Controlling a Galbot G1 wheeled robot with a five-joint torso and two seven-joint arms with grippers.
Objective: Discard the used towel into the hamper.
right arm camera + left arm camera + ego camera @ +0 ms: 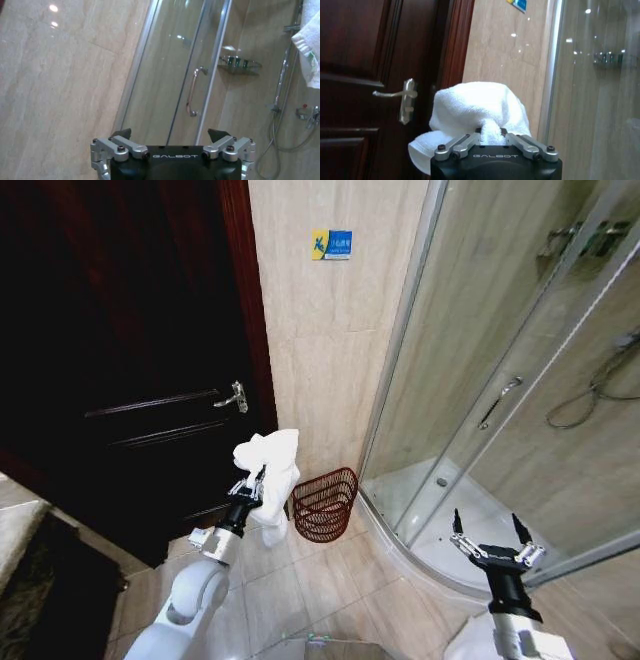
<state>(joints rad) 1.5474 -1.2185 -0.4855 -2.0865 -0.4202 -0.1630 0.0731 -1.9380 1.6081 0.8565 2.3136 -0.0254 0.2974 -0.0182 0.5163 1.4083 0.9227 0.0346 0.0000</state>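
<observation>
A white towel (272, 472) hangs bunched from my left gripper (254, 483), which is shut on it and held up in front of the dark door. In the left wrist view the towel (480, 112) bulges above the gripper (490, 137), pinched between the two fingers. The hamper (324, 504), a dark red-brown wire basket, stands on the floor just right of the towel, against the beige wall. My right gripper (490, 532) is open, raised at the lower right before the shower; its spread fingertips (122, 133) hold nothing.
A dark wooden door (120, 380) with a metal handle (236, 396) fills the left. A curved glass shower enclosure (500, 400) with a raised white tray takes the right. Tiled floor (310, 580) lies between me and the hamper.
</observation>
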